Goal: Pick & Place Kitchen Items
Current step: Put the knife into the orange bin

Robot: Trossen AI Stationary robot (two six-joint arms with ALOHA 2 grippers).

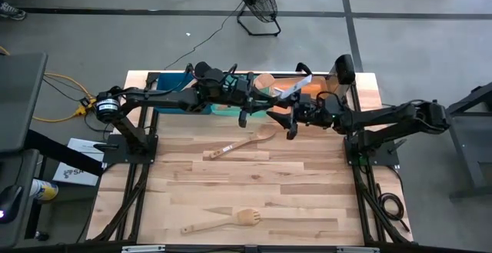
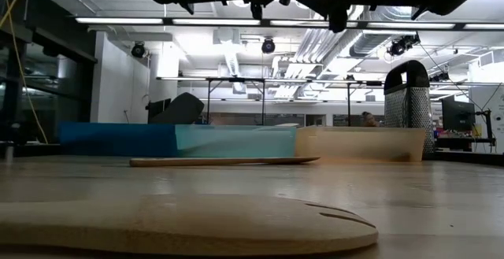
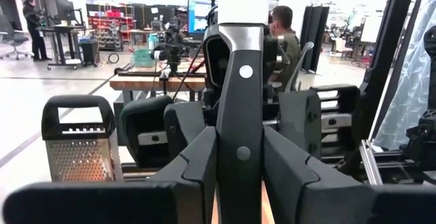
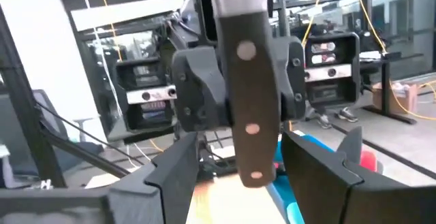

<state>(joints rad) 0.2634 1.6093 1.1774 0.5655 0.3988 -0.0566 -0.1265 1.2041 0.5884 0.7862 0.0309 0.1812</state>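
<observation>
Black-handled knife [image 3: 239, 108] fills my left wrist view, pinched upright in the left pincer [image 1: 244, 108] above the bins, facing the spread right pincer [image 1: 294, 122]. I judge a handover: right must clamp before left releases.

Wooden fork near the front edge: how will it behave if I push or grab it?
The wooden fork lies flat on the table, so it should slide or pivot, not roll. It looks like thin one-piece wood: probably stiff and light. The left gripper grips a knife in front of the right gripper.
</observation>
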